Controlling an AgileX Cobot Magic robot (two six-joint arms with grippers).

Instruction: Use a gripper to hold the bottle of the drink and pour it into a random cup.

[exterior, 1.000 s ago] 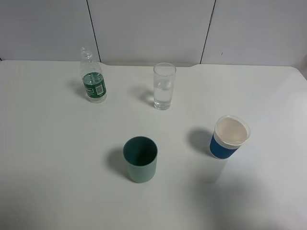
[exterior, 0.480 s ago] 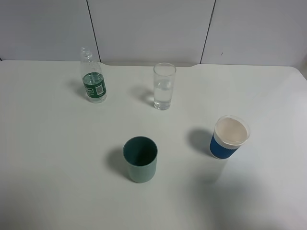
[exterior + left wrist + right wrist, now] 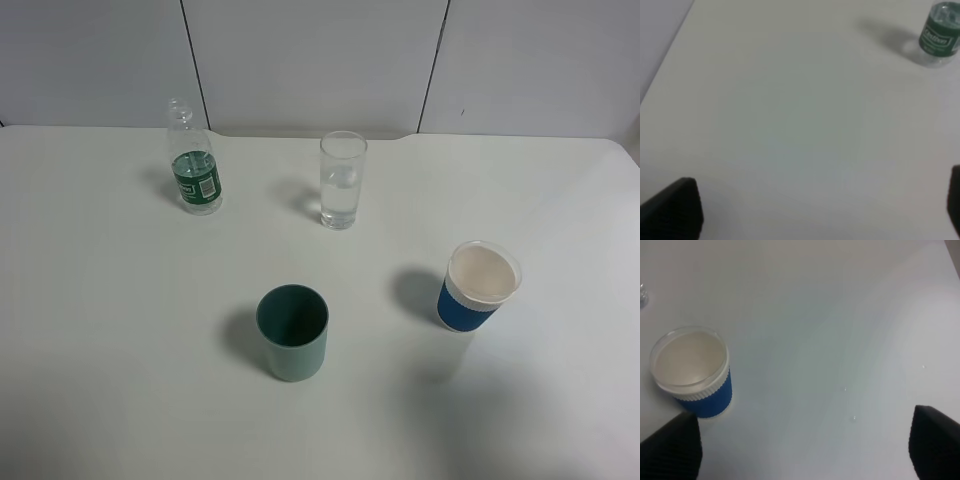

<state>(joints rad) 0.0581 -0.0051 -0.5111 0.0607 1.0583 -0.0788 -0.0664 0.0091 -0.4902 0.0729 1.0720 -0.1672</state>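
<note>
Four vessels unmoved since the earlier frame. Bottle of the drink [image 3: 195, 170] upright at counter [image 3: 120, 330] eleven o'clock; clear glass [image 3: 342, 181] at twelve. Left hand [image 3: 815, 210] and right hand [image 3: 805, 445] both spread wide, empty.

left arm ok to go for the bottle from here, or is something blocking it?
Probably yes. In the left wrist view the bottle stands upright ahead of the open left gripper, with only bare table between. The glass and both cups stand off to the side, clear of that path.

White table [image 3: 120, 330] before grey panelled wall [image 3: 310, 60]
</note>
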